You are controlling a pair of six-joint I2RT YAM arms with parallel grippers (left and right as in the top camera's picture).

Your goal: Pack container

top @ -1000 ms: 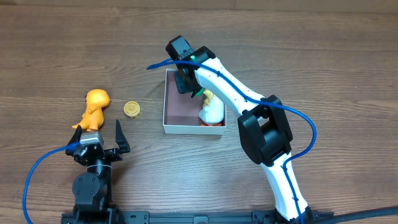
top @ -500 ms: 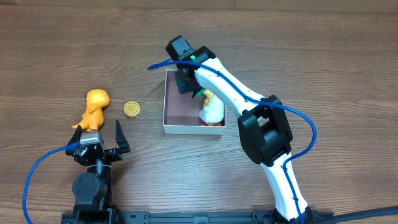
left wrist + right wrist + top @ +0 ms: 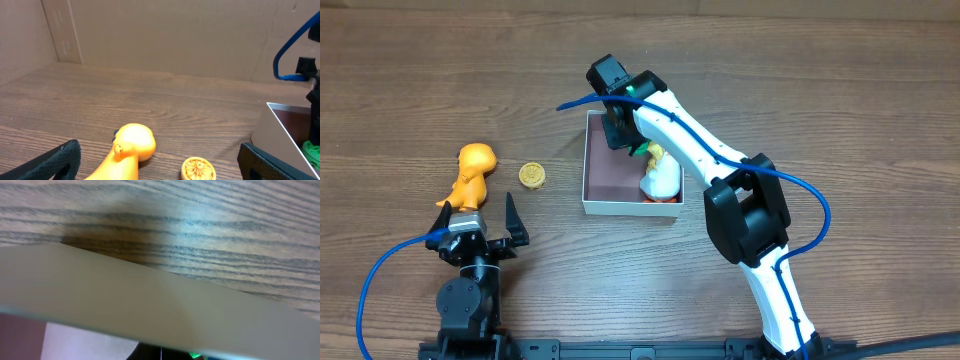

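Note:
The container [image 3: 630, 207], a shallow white-walled box with a pinkish-brown floor, sits mid-table. A white, yellow and red toy [image 3: 660, 180] stands in its right half. My right gripper [image 3: 618, 135] reaches down into the container's far side and is shut. A small green thing [image 3: 640, 150] lies right beside its tip; whether it is held is unclear. The right wrist view is filled by the container wall [image 3: 150, 305], with the dark shut gripper [image 3: 161, 354] at the bottom edge. My left gripper [image 3: 480, 215] is open just in front of an orange toy [image 3: 473, 172] and a yellow disc [image 3: 532, 176].
In the left wrist view the orange toy [image 3: 130, 150] and the yellow disc [image 3: 198, 169] lie between the wide-spread fingers [image 3: 55, 162]. The container [image 3: 280, 135] stands at the right. Cardboard walls close off the back of the wooden table [image 3: 150, 100].

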